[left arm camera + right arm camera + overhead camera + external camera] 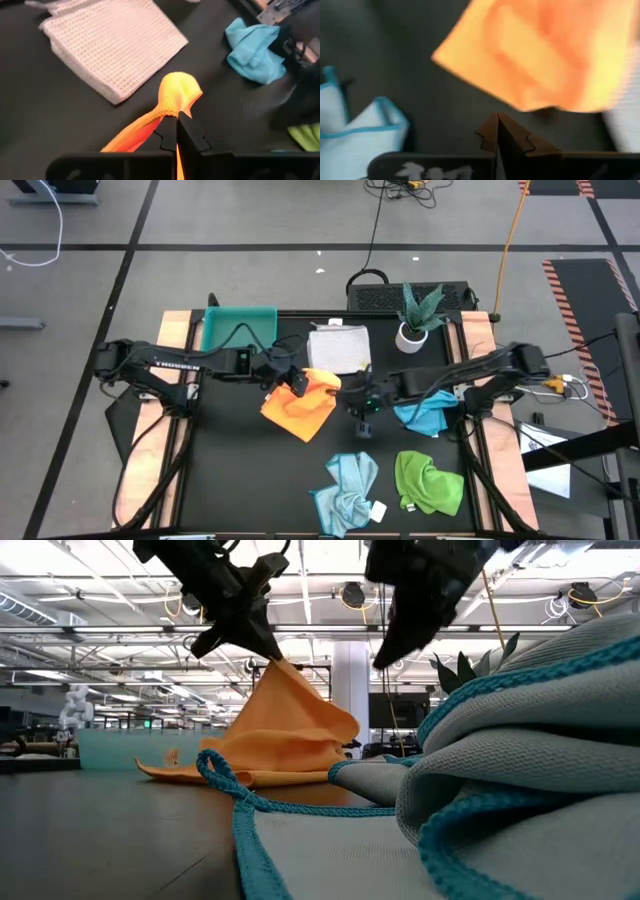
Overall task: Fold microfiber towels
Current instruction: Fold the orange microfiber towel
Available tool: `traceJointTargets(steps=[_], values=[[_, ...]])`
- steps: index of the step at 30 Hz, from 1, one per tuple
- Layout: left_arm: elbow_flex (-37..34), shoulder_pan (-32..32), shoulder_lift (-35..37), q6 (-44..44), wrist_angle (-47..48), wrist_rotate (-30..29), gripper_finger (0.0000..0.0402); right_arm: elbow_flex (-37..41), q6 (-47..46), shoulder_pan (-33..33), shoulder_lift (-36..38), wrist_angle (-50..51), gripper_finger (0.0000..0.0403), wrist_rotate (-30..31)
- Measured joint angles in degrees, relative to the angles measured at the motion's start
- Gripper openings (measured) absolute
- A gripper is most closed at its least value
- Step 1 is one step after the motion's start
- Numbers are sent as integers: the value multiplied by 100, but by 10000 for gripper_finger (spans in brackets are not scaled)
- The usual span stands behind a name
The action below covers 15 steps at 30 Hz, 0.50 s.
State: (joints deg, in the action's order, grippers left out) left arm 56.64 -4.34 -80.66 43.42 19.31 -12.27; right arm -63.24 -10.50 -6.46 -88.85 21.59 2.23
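Soft orange towel (pixel 177 92), peaked and bunched in left pincer (pixel 177 120)

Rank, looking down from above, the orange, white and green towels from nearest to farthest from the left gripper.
1. Orange towel: pinched in the left gripper, mid-table.
2. White towel: just beyond it, at the back.
3. Green towel: front right, farthest.

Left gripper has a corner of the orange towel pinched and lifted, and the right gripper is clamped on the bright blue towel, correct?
Not quite. The left gripper does pinch the orange towel and lift a corner, but the right gripper is shut on nothing. In the right wrist view its closed fingers hang over bare table, and in the high view the bright blue towel lies loose beside that arm.
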Motion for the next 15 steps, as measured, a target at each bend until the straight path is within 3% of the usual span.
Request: traceJointTargets(steps=[3,7,11,15], values=[[0,-7,0,5,46,7,1,7,-467,9,-417,-641,18,-853],[0,-9,0,-4,64,18,1,2,-1068,-7,-944,-2037,41,-1538],[0,-9,0,-7,66,26,0,0,-1553,-42,-1447,-2922,64,-1642],[0,-9,0,-24,65,118,0,-2,-1706,-68,-1749,-3144,81,-1549]])
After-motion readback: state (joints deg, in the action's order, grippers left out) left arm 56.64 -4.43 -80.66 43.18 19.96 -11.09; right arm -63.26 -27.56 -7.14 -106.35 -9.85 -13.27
